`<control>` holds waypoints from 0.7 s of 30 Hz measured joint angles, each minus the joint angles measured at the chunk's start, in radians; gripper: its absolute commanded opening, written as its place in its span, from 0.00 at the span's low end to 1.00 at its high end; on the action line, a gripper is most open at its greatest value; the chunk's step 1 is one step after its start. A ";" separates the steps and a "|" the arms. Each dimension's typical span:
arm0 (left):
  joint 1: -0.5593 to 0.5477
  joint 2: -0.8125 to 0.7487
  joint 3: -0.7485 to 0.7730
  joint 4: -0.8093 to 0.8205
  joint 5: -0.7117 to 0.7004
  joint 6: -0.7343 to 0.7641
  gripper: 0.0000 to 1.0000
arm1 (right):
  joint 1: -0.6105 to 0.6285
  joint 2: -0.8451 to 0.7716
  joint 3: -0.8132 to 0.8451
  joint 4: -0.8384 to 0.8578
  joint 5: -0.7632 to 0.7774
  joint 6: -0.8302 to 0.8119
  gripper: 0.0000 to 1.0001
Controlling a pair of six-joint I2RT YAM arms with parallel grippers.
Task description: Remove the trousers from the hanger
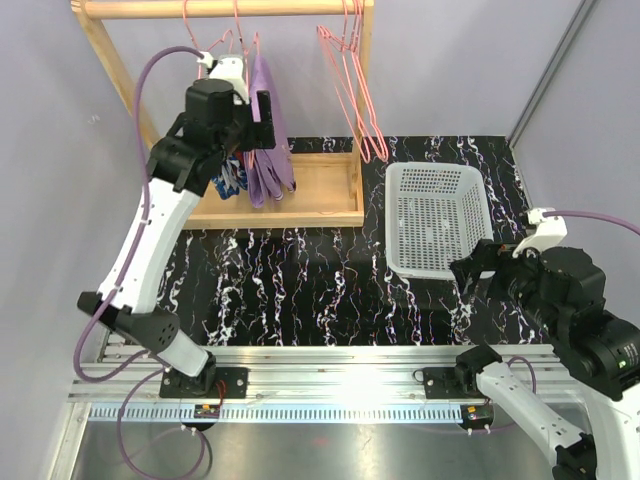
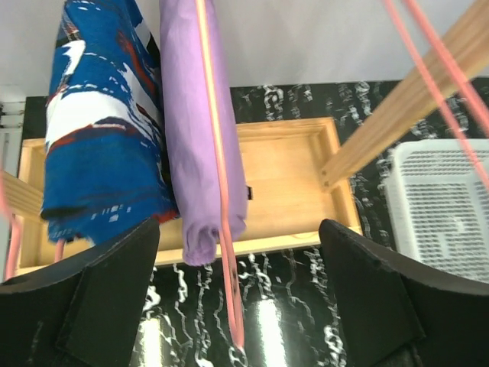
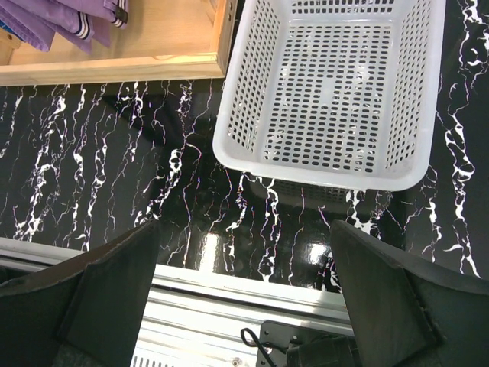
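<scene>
The left tool [image 2: 238, 229] is raised at a wooden clothes rack [image 1: 120, 60], its two dark fingers spread wide with nothing gripped. Ahead of its left finger hang the blue patterned trousers [image 2: 103, 130], folded and splashed with white and red. Just beside them, in front of the gap between the fingers, hang the lilac trousers [image 2: 191, 115], draped on a pink wire hanger [image 2: 221, 191] whose wire runs down their front and into that gap. Whether a finger touches the cloth cannot be told.

Both garments look soft, light and limp, so they will likely sag and slide rather than hold shape. The thick folded lower end of the lilac pair seems the best place to pinch, keeping the thin springy wire out of the grip so the cloth can be drawn off.

Further to this tool's right, empty pink hangers [image 1: 355, 80] hang on the same rack.

A white perforated basket [image 3: 328, 84] stands on the black marbled surface [image 3: 114, 168], ahead of the right tool [image 3: 244, 229], which is wide open and holds nothing.
</scene>
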 measured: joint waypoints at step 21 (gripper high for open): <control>0.000 0.185 0.027 0.162 -0.122 0.126 0.33 | 0.000 -0.031 -0.048 -0.008 -0.034 -0.008 0.99</control>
